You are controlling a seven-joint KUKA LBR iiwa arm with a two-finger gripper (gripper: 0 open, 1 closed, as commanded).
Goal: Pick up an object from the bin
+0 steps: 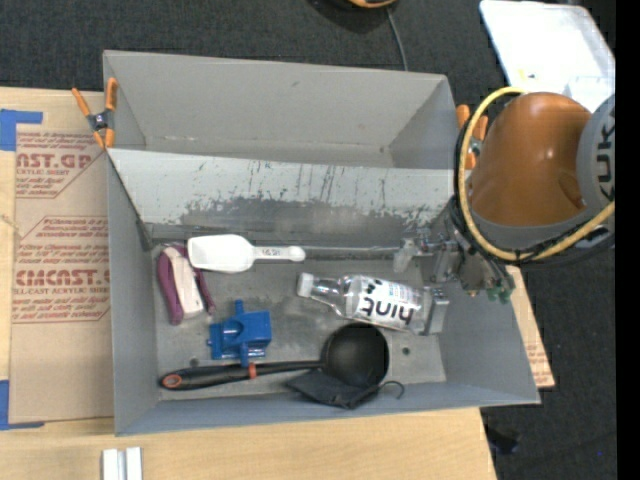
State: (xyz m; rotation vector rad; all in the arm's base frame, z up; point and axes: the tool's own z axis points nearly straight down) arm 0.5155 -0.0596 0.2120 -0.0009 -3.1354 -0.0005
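My gripper (438,271) hangs at the right side of the bin, under the orange dome on the wrist. It is right beside the bottom end of a clear plastic bottle (362,298) with a black and white "hint" label, which lies on its side with its neck pointing left. I cannot make out whether the gripper touches the bottle. Just in front of the bottle lies a black ladle (355,353), its long handle running left to a red-tipped end (185,379).
A dark cloth-like piece (335,390) lies under the ladle's bowl at the front wall. A blue plastic block (240,335), a white scoop (235,253) and a purple and white oblong thing (178,283) lie in the left half. The bin's sloped walls close in on all sides.
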